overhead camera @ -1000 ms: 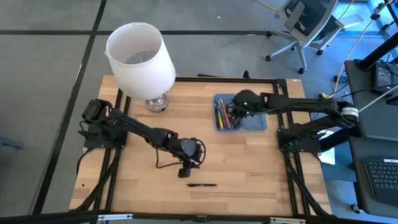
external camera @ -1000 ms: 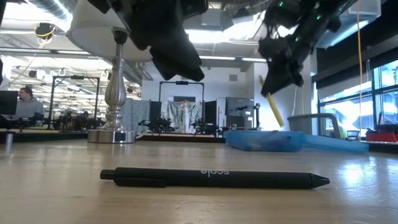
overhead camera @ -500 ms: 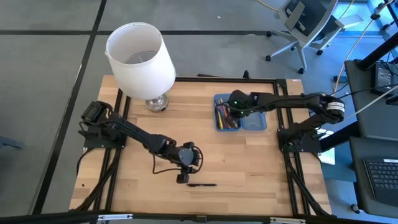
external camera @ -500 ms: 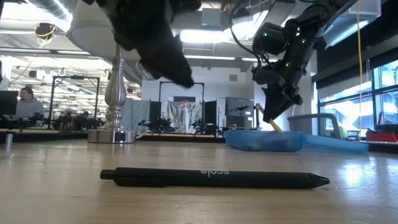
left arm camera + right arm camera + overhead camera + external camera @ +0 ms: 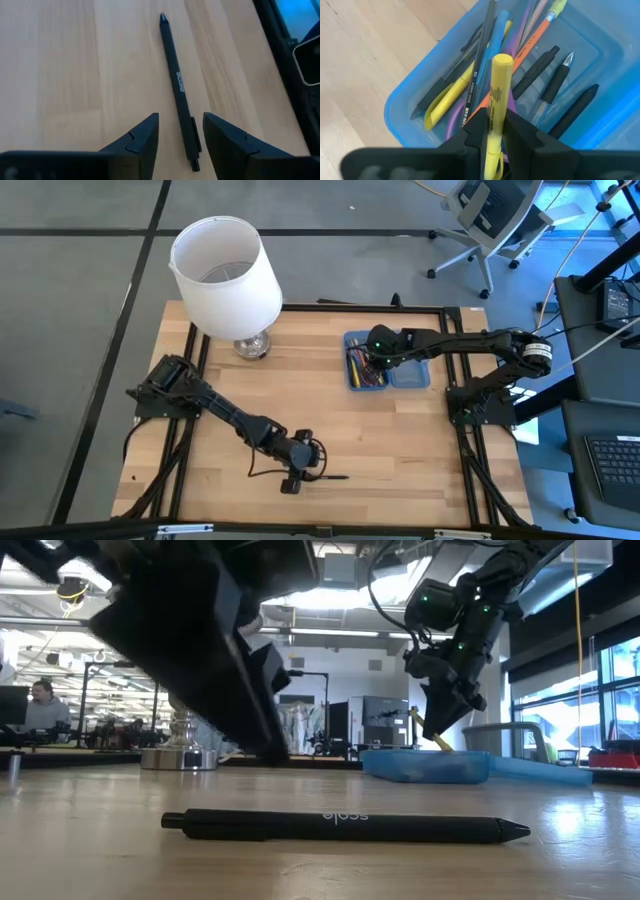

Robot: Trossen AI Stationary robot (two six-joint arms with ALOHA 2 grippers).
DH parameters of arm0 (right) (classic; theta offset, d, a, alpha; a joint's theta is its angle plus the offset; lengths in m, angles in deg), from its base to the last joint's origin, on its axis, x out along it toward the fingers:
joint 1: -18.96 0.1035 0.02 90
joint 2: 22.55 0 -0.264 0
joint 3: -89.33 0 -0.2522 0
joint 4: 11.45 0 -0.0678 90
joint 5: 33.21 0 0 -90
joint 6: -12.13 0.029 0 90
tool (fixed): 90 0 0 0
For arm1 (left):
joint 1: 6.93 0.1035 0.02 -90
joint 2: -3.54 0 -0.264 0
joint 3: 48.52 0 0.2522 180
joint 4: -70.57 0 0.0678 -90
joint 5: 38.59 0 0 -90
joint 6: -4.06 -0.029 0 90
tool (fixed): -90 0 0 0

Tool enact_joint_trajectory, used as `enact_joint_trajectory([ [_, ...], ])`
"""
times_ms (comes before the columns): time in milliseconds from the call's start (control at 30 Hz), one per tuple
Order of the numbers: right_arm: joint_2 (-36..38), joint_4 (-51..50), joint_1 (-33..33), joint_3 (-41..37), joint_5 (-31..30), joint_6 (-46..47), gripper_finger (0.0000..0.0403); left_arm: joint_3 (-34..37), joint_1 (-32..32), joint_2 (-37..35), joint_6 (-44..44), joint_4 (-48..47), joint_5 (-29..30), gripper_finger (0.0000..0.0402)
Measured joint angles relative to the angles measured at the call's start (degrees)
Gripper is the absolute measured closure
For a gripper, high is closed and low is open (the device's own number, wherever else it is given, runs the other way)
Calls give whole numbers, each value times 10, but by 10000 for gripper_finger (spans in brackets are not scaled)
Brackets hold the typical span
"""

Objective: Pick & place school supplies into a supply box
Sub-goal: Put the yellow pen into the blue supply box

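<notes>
The left tool (image 5: 180, 137) hangs low over the black pen (image 5: 178, 87) on the table (image 5: 400, 450), fingers parted astride its clip end; gripping that far off-centre, the pen may swing or slip. Across the table, the right tool (image 5: 493, 134) pinches a yellow pen (image 5: 496, 95) at a slant above the supply box (image 5: 352, 340); released tilted, it could catch the box's rim.

Right gripper (image 5: 494, 131) clamps yellow highlighter (image 5: 496, 95) at frame centre, above blue supply box (image 5: 415, 107) holding pens
</notes>
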Motion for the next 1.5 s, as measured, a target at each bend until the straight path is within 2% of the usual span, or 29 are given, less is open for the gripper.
enact_joint_trajectory([
  [233,0,3,0,0,0,-1,343,0,-17,36,24,26,2,222],
  [433,0,2,0,0,0,-2,343,-2,-28,48,29,29,12,223],
  [667,0,2,0,0,0,0,343,-2,-34,53,29,19,64,252],
  [1267,0,2,0,0,-2,-5,342,-2,-32,63,2,-4,99,345],
  [1500,1,1,0,0,30,-14,342,-1,-28,63,-22,-3,104,364],
])
